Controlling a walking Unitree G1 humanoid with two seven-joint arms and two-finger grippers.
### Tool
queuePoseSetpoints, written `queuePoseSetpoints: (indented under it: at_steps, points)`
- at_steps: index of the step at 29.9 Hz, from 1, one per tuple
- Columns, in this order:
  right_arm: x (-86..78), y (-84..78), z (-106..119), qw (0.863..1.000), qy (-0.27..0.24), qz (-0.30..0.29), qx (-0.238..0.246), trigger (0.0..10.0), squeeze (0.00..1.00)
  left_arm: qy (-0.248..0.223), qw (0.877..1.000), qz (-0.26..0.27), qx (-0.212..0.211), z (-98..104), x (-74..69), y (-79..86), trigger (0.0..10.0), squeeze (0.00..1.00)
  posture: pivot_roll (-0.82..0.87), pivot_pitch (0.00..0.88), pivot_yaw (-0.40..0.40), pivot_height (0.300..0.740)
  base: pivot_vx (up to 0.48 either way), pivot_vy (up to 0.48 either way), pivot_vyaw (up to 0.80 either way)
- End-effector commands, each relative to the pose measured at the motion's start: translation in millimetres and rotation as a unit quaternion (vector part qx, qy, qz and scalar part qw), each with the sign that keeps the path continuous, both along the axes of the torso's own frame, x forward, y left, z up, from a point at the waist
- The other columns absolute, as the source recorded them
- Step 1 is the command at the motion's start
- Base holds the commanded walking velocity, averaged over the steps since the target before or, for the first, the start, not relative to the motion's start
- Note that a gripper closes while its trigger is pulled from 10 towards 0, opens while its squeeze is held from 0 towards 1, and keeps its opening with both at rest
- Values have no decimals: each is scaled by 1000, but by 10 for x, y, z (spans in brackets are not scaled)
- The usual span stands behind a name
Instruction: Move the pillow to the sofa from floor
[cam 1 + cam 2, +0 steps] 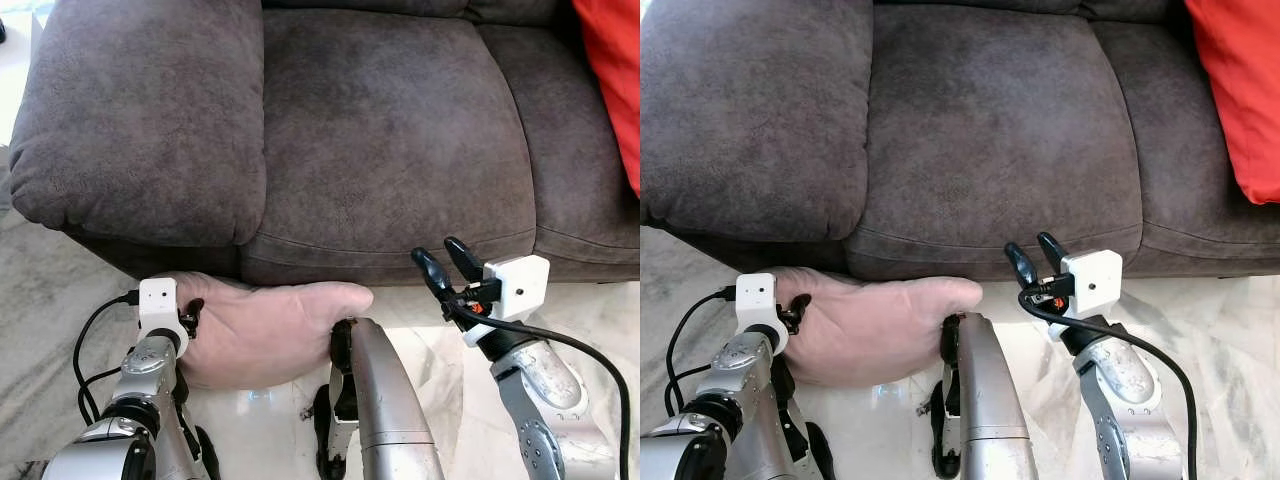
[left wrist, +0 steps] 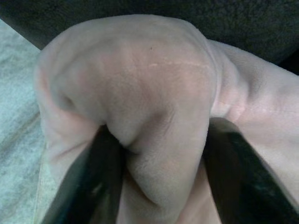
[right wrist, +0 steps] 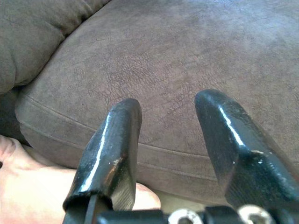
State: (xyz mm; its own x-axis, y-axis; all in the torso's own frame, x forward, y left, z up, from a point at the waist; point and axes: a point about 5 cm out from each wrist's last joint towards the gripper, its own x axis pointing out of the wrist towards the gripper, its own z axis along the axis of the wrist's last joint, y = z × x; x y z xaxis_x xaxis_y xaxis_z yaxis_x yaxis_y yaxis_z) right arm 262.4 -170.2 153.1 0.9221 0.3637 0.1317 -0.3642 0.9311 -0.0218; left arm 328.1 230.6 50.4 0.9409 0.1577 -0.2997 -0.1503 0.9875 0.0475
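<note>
On the floor [image 1: 50,300] against the sofa [image 1: 380,150] front: pale pillow [image 1: 270,330], pinched at one corner by left gripper [image 2: 154,186]. Right gripper [image 1: 447,262] raised before seat edge, fingers spread, empty.

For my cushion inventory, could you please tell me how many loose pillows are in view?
2. A beige pillow is low in front of the sofa, pinched by the left end effector. A red pillow sits on the sofa's right end. Others may lie beyond the frame.
</note>
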Motion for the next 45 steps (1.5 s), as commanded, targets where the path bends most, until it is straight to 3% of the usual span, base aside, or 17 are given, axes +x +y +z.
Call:
queuePoseSetpoints:
  at_steps: [1, 26, 45]
  points:
    - [-48, -49, 6, 1000, 3, -7, -5, 10000, 0, 24, 1000, 4, -12, -139, -90, -30, 0, 0, -146, 396, -196, 500, 0, 0, 0]
    - [21, 15, -45, 1000, 6, -15, 8, 10000, 0, 26, 1000, 0, -1, -129, -91, 0, 0, 0, -112, 373, -159, 500, 0, 0, 0]
    - [126, 94, -122, 999, 4, -27, 30, 10000, 0, 8, 1000, -23, -4, -139, -114, -70, 0, 0, -50, 336, -117, 500, 0, 0, 0]
